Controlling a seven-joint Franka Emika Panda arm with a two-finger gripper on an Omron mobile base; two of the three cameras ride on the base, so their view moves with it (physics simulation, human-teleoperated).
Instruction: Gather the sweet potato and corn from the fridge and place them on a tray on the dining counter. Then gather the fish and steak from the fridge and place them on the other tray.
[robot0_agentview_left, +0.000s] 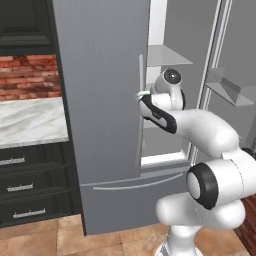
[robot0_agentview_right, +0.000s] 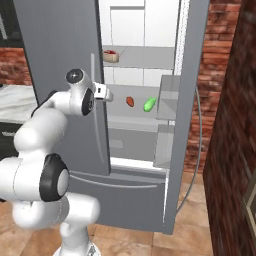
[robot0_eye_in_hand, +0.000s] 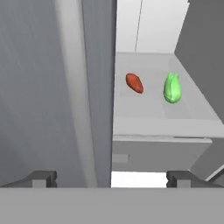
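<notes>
I saw the tall grey fridge (robot0_agentview_right: 60, 75) with its right door swung open. On one pale shelf lay the small reddish-orange oval sweet potato (robot0_eye_in_hand: 134, 82), and near it, apart, the green-husked corn (robot0_eye_in_hand: 172, 88). On the shelf above sat the red steak (robot0_agentview_right: 110, 54).

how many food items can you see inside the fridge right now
3. The sweet potato and the corn lie apart on the middle shelf; a reddish item sits on the shelf above. The closed left door may hide more.

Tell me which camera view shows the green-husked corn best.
The hand view: the small green-husked corn lies unobstructed on the grey fridge shelf. The right base view shows it smaller and farther off.
</notes>
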